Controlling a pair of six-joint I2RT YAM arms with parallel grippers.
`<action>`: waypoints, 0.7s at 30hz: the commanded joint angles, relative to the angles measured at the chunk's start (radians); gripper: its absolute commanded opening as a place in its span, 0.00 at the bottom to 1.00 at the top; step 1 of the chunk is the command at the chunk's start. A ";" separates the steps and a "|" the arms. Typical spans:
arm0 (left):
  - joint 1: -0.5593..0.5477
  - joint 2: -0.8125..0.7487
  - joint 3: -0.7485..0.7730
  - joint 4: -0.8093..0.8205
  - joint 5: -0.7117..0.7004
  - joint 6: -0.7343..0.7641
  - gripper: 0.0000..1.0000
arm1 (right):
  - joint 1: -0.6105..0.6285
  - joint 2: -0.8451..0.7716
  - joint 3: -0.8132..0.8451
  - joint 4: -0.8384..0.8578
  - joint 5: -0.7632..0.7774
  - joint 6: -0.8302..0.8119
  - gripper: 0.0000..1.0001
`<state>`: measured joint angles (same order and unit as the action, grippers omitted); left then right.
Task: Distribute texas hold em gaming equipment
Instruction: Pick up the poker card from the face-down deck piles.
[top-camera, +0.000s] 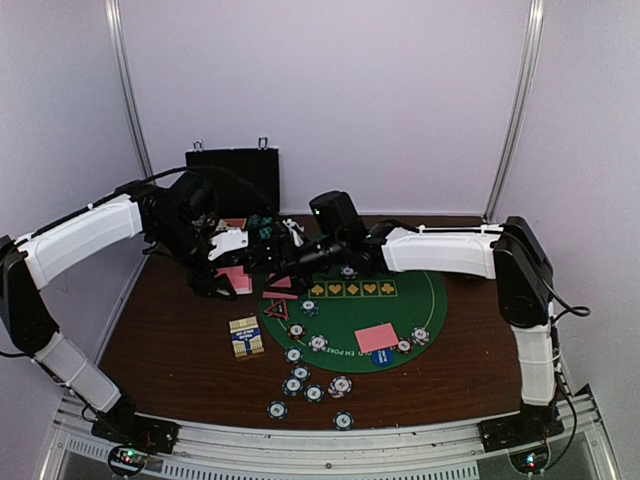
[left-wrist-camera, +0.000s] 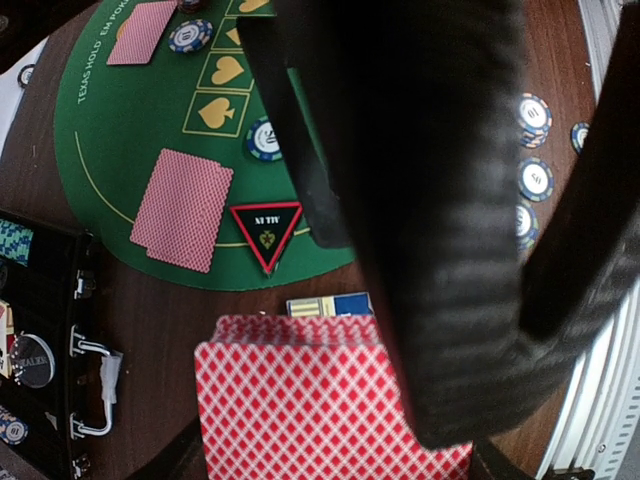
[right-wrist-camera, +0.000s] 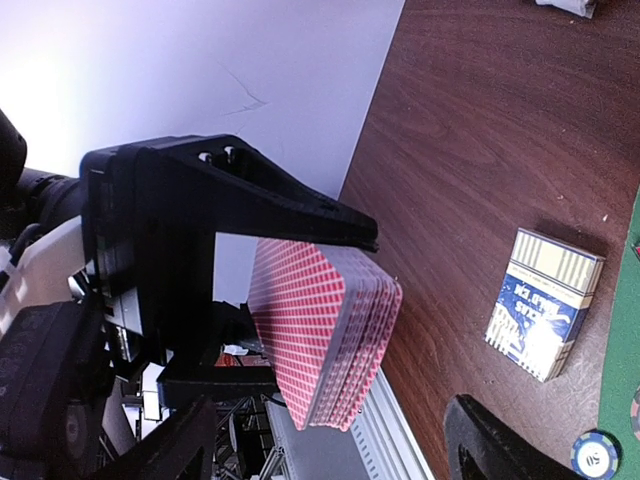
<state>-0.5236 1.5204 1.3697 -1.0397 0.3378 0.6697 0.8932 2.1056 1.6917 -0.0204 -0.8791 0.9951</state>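
Right wrist view faces the left gripper (top-camera: 228, 268), whose black jaws are pinching a deck of red lattice-backed playing cards (right-wrist-camera: 322, 340) between them by its two opposite side edges, with the deck's free end jutting toward the right gripper (top-camera: 282, 263); the right jaws are spread wide and hold nothing, and the deck hangs just ahead of their gap. The deck looks light, but it is a loose stack of thin, slick cards with a slightly stepped edge, so it will likely shear or fan if squeezed off-centre. The safer hold is probably across the flat faces at the jutting end, or a light pinch on the top card alone if one is to be dealt. Beyond the left jaws lies a round green felt mat (left-wrist-camera: 110, 120) printed "TEXAS HOLD EM" along its rim, and on it a red-edged black triangle (left-wrist-camera: 266, 232) whose white lettering seems to read "ALL IN". A blue-and-cream card box (right-wrist-camera: 545, 315) lies beside the right jaws, its print too blurred to read, unlike the number on a blue-and-white striped poker chip (left-wrist-camera: 533, 113)
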 joint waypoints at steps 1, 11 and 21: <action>0.000 -0.017 0.032 0.007 0.024 -0.011 0.14 | 0.027 0.037 0.023 0.068 -0.025 0.032 0.82; 0.000 -0.016 0.035 0.006 0.028 -0.010 0.14 | 0.035 0.067 0.054 0.062 -0.021 0.040 0.80; 0.000 -0.014 0.041 -0.001 0.042 -0.015 0.13 | 0.038 0.182 0.111 0.310 -0.064 0.232 0.77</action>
<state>-0.5236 1.5204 1.3731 -1.0470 0.3485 0.6601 0.9257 2.2425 1.7554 0.1593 -0.9188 1.1389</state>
